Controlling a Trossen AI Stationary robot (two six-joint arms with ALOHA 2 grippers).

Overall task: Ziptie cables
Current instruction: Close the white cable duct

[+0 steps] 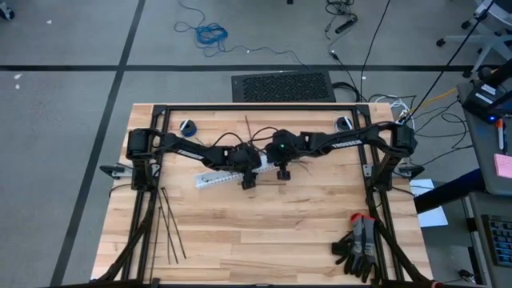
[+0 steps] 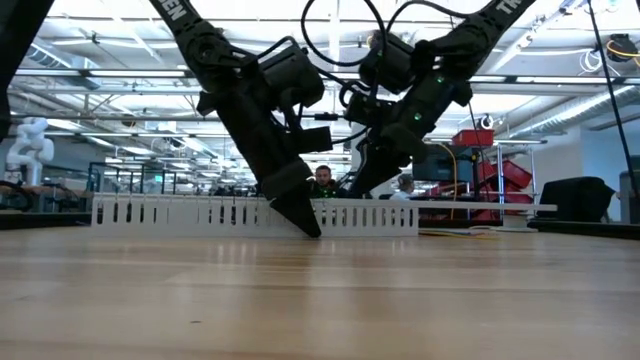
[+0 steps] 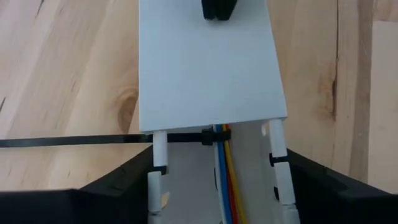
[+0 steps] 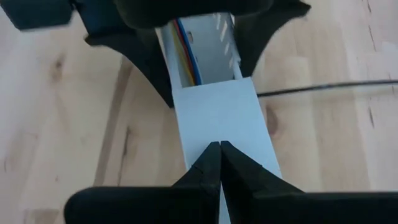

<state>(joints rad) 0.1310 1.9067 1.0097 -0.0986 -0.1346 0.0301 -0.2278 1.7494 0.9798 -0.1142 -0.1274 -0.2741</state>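
Two dark robot arms meet over the middle of a wooden table (image 1: 280,224), both working at a long white slotted duct (image 2: 200,213) that lies across the far half of the tabletop. The left gripper (image 3: 214,177) straddles the open end of the duct, its fingers (image 3: 118,183) set apart on either side of the channel walls and not visibly clamped on anything. Inside the channel run the cables (image 3: 222,180), a bunch of blue, yellow and red wires, bound at the mouth of the duct's flat cover by a black ziptie (image 3: 74,140) whose long tail sticks out sideways over the bare wood. The right gripper (image 4: 220,163), fingers pressed together tip to tip, is held just above the duct's white cover (image 4: 221,115) a little farther along. More zipties (image 1: 170,224), thin black strips, lie loose near the table's left front edge, well apart from the duct. A pair of black gloves (image 1: 360,244) rests at the right front corner.
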